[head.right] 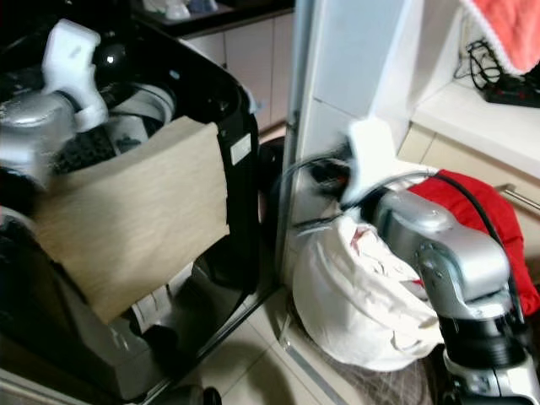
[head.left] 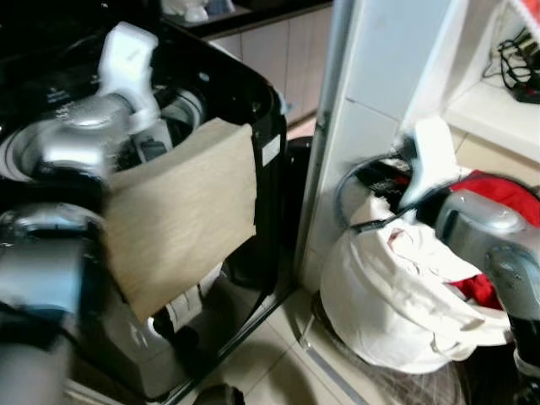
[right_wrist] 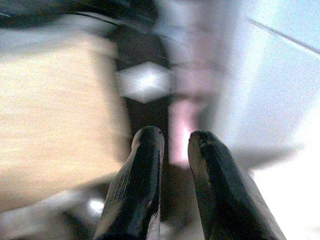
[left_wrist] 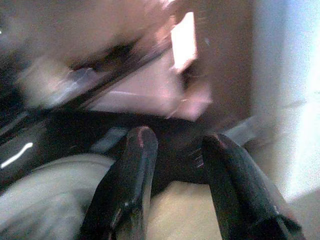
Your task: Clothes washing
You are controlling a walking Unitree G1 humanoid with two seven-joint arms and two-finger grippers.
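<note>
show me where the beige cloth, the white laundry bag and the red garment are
beige cloth (head.left: 181,215), left eye view, on the middle of the part hanging over the washer's front.
white laundry bag (head.right: 354,304), right eye view, on its bulging front side.
red garment (head.right: 485,211), right eye view, on the fold behind the right arm.

A white tiled wall column (head.left: 371,93) rises at centre, its grout lines visible. The floor of pale beige tiles (head.left: 261,363) runs along the near edge. At far left, beige cabinet fronts (head.left: 270,51) stand beneath a dark countertop (head.left: 245,17). At far right, a white shelf (head.right: 472,110) carries a tangle of black cables (head.right: 494,72). Bright daylight falls on the column and shelf.
</note>
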